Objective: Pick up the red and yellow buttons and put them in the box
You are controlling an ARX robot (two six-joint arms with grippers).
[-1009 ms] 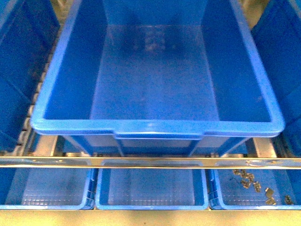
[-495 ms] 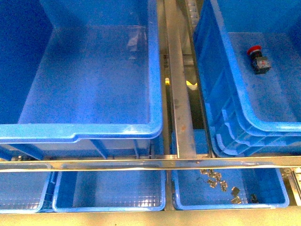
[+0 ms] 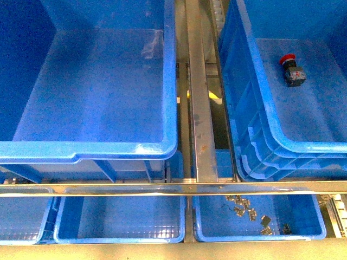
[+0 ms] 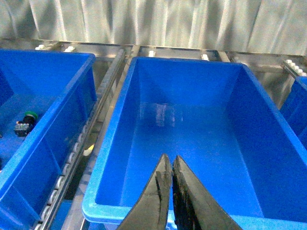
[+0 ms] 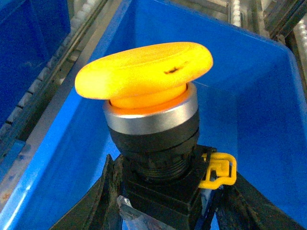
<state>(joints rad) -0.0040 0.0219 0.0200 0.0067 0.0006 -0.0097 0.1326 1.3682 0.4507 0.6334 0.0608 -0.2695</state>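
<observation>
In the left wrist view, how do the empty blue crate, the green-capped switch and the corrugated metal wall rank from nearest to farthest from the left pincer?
1. The empty blue crate: directly under the left pincer.
2. The green-capped switch: inside the neighbouring crate, off to one side.
3. The corrugated metal wall: behind both crates, farthest.

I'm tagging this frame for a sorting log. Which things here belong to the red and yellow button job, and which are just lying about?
Job:
- yellow button, held in the right end effector
- red button, lying in the right crate
- big crate, nothing visible inside

Lying about:
- green button in a side crate
- metal clips in a small tray
- left end effector, shut, holding nothing
</observation>
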